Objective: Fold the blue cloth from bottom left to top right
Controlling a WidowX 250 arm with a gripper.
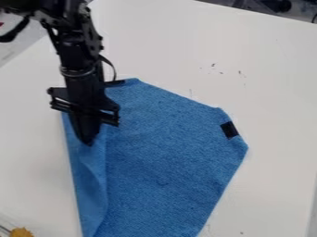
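Fold of cloth (167,162) looks barely begun

The gripper (90,140) stands at the cloth's left side on a table (272,83); whether clenched or released cannot be told. A flap (91,185) lines that side; the sweep to top right awaits.

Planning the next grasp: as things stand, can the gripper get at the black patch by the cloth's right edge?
Probably yes. The gripper hangs over the left part of the blue cloth; nothing visible stands between it and the black patch.

The cloth (170,157) is blue, its patch (229,130) black, the table (275,83) white
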